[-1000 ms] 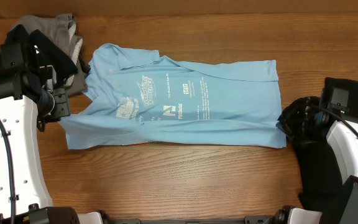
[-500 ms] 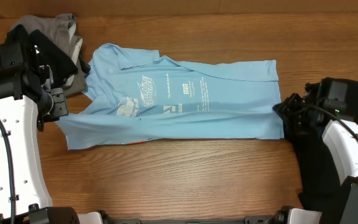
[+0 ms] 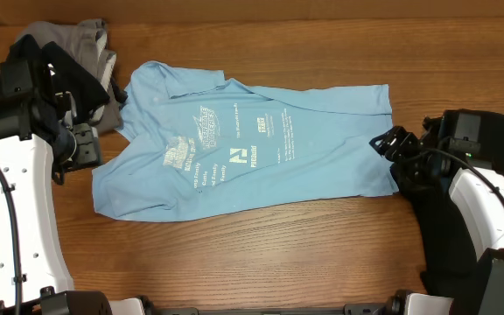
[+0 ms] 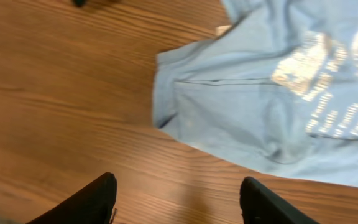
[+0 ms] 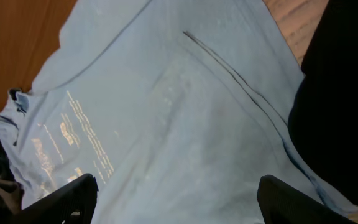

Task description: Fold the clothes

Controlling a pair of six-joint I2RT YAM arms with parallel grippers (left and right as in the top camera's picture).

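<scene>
Overhead, the blue shirt [image 3: 252, 149] lies spread print-up across the middle of the table [image 3: 278, 254], with a grey shirt [image 3: 86, 44] bunched at the far left, touching its collar end. The left gripper [image 3: 81, 144] sits just off the blue shirt's left edge. In the left wrist view, its fingers [image 4: 98, 199] are spread wide over bare wood and grip nothing. The right gripper [image 3: 390, 144] is at the shirt's right edge, and its fingers [image 5: 73, 196] are parted wide above the cloth, also empty.
</scene>
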